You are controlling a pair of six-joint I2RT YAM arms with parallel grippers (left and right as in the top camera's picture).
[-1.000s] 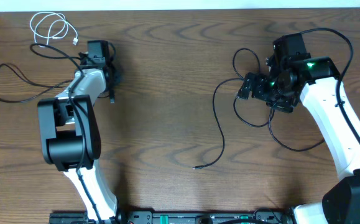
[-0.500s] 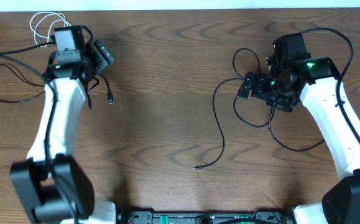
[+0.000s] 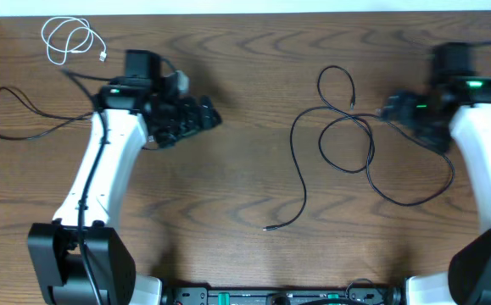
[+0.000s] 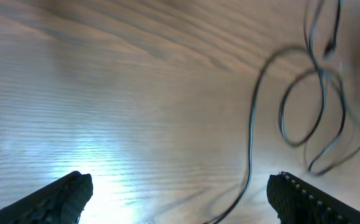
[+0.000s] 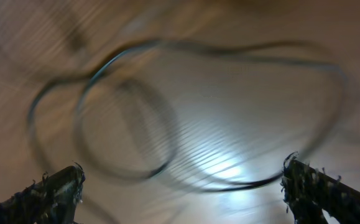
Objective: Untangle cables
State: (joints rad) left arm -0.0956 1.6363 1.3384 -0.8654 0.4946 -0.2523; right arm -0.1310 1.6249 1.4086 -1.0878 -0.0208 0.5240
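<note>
Both grippers were found spread wide and empty over the table (image 3: 228, 191).

Nearest, a plug end (image 3: 266, 228) of the black tangle (image 3: 345, 120) lay on open wood, and a bare stretch was left between the arms. The left gripper (image 3: 204, 119) was held mid-table, fingers apart, nothing touched. The right gripper (image 3: 395, 108), equally wide, was held just beside the tangle. A black cable (image 3: 12, 127) lay by the left edge, and the white cable (image 3: 69, 38) was coiled apart at the far-left corner.

The left hand (image 3: 209, 119) and the right hand (image 3: 389, 108) point toward each other, fingers spread wide, gripping nothing.
</note>
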